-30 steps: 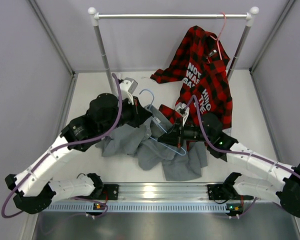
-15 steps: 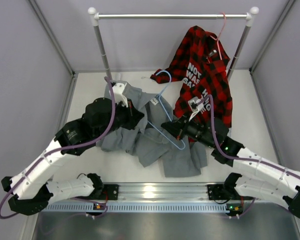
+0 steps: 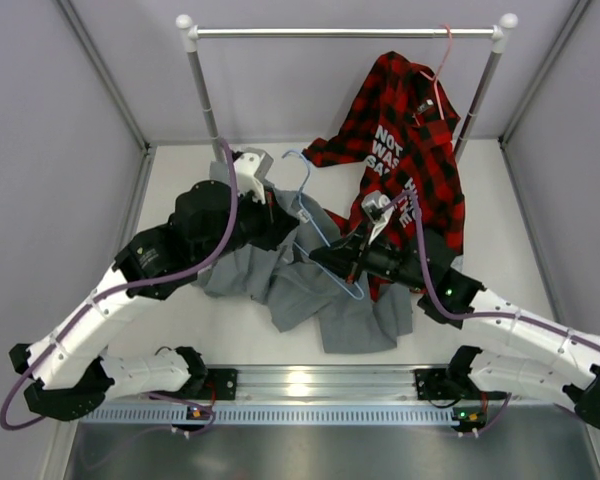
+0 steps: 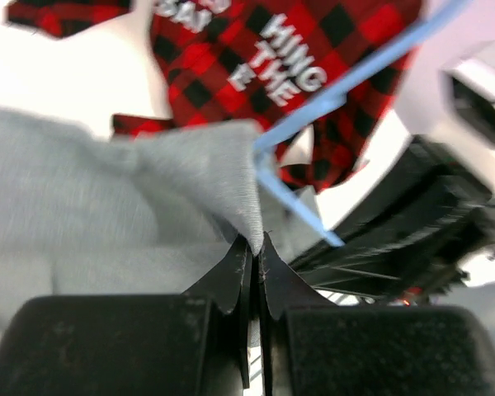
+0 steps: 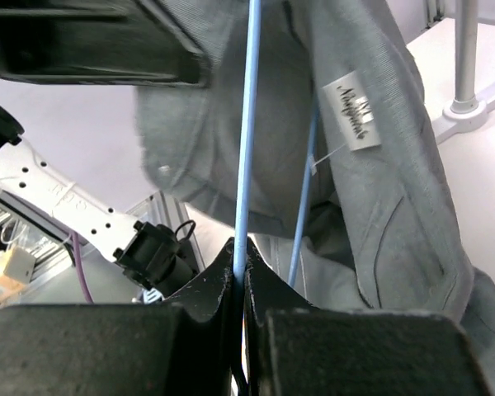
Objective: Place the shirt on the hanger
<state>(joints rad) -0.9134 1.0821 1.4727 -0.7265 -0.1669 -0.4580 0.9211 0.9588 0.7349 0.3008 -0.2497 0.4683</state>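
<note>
The left gripper [image 4: 254, 244] has its fingers pressed together on a fold of the grey shirt [image 4: 99, 206], holding it raised above the white table [image 3: 170, 170]. The right gripper [image 5: 239, 266] is clamped on a wire of the light-blue hanger [image 5: 248, 115], and a second wire of the hanger passes behind the fabric near the white neck label [image 5: 352, 110]. The rest of the shirt lies crumpled on the table between the arms. Behind them, a red-and-black plaid shirt [image 3: 410, 140] hangs from the rail [image 3: 345, 32].

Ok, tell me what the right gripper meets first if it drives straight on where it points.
Most likely the grey shirt, hanging just past the hanger wire pinched in the jaws of the right gripper; exact depth is unclear.
</note>
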